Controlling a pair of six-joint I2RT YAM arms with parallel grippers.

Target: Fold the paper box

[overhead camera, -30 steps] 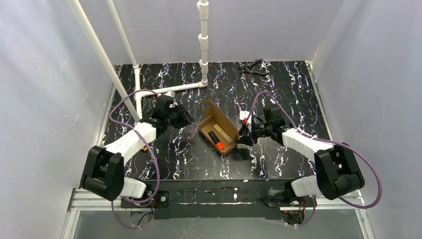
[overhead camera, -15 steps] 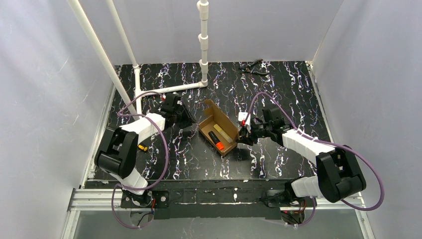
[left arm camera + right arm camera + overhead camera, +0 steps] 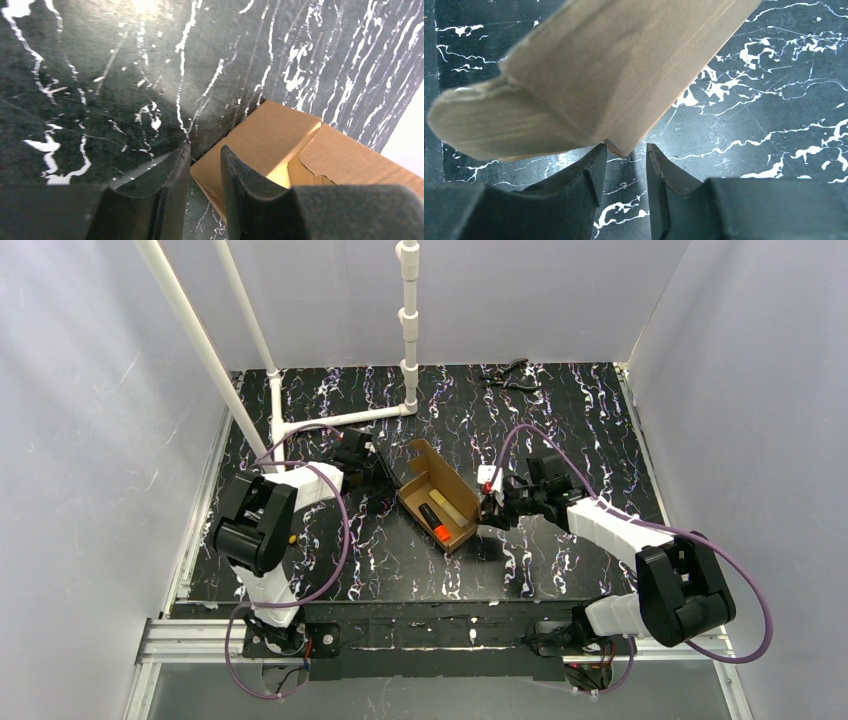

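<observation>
The paper box [image 3: 438,502] sits open-topped at the middle of the table [image 3: 560,420], holding a marker [image 3: 433,519] and a yellow stick [image 3: 452,507]. The left gripper [image 3: 205,152] is at its left corner and the right gripper [image 3: 624,149] at its right corner, each with fingers narrowly parted and nothing clamped. A push from one side without bracing from the other would probably slide or twist the light cardboard, and jaws closing on a corner instead of a flap could crease it.
</observation>
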